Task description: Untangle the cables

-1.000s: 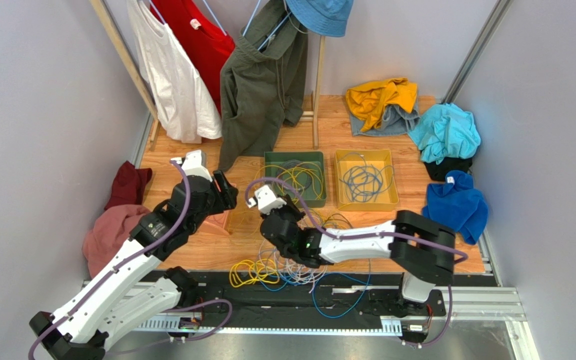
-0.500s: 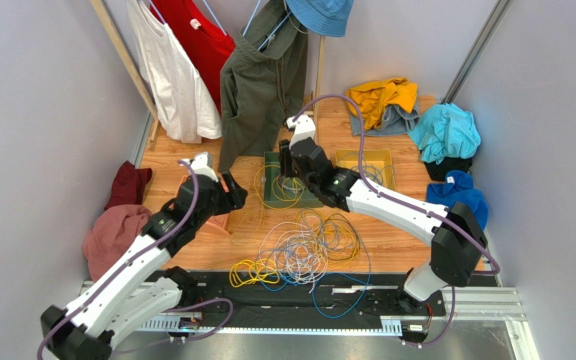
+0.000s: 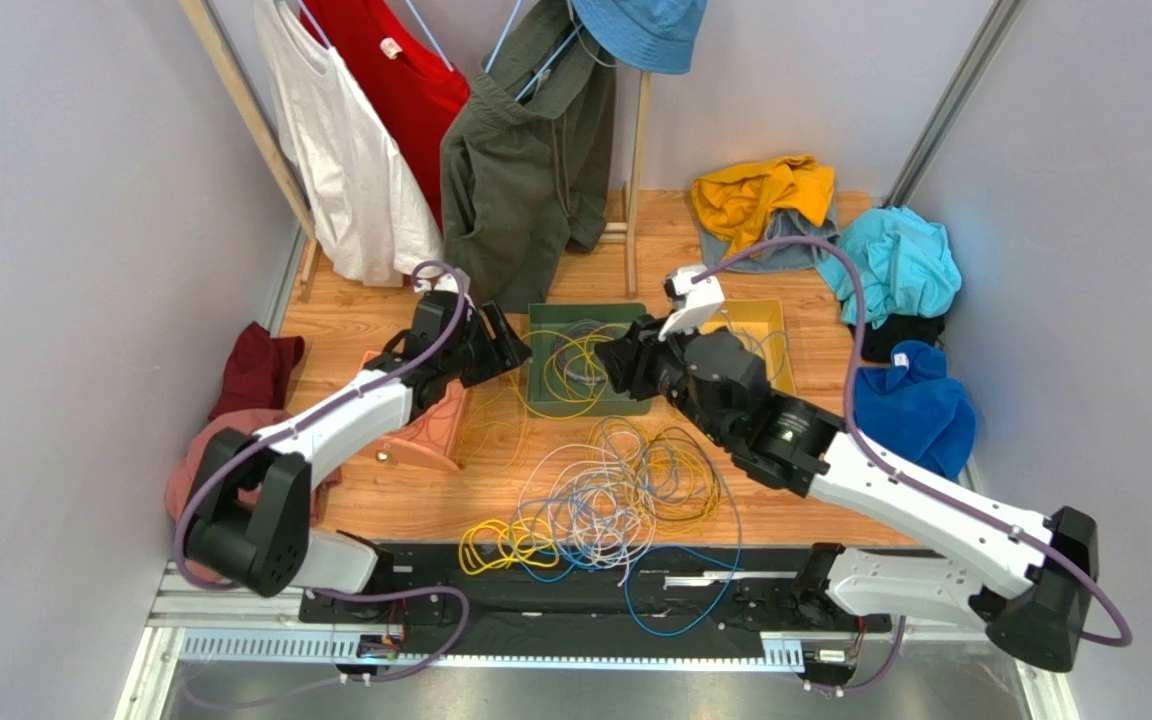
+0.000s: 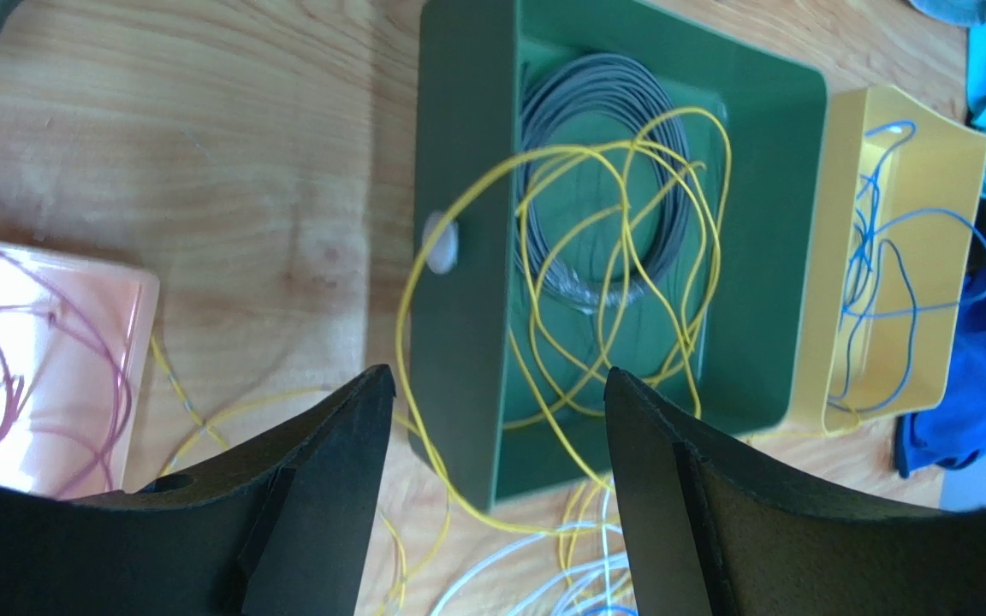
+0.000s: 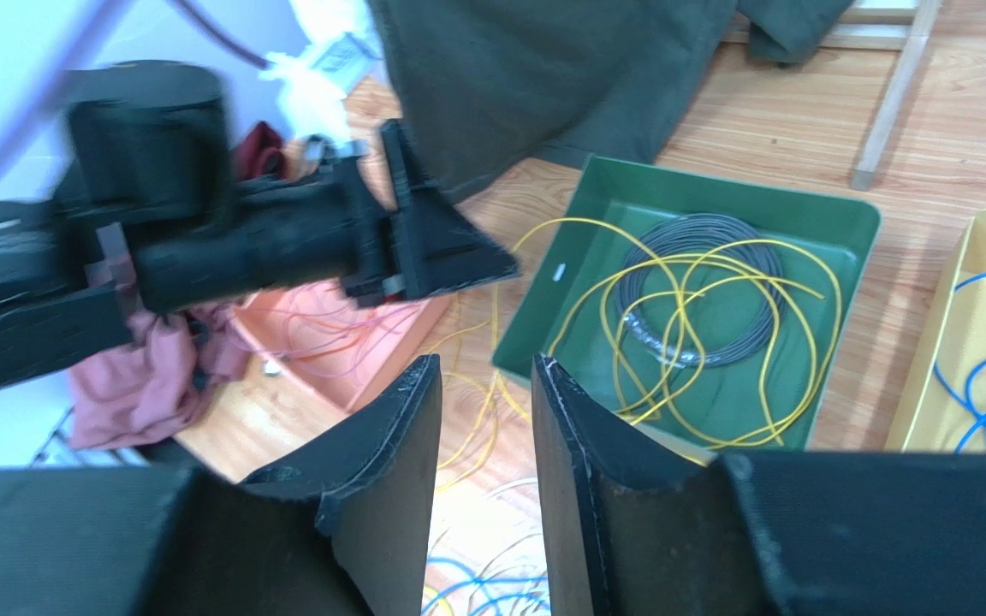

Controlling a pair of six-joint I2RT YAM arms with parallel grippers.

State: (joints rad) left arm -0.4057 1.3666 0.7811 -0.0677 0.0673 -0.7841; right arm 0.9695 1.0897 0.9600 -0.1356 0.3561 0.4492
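Observation:
The cables [image 3: 612, 503] lie in a yellow, white-grey and blue tangle on the wooden floor near the arms' bases. A yellow cable [image 4: 614, 282] loops over a grey coil [image 4: 601, 193] in the green tray [image 3: 582, 311] and trails over its near rim. Blue cable [image 4: 903, 257] fills the yellow tray [image 3: 778, 318], and thin orange wire lies in the pink tray [image 3: 432, 435]. My left gripper [image 3: 515, 353] [image 4: 496, 375] hangs open at the green tray's left edge, holding nothing. From the right, my right gripper [image 3: 612, 368] [image 5: 485, 362] hovers over that tray, open and empty.
A clothes rack [image 3: 632, 195] with hanging shirts and a blue hat stands behind the trays. Cloth piles lie at the right [image 3: 890, 263] [image 3: 913, 405], at the back [image 3: 763, 195] and at the left [image 3: 222, 458]. Grey walls close in on both sides.
My right arm swung up from the tangle to the green tray and opened, leaving a yellow cable there. My left arm stretched forward to the tray's left edge.

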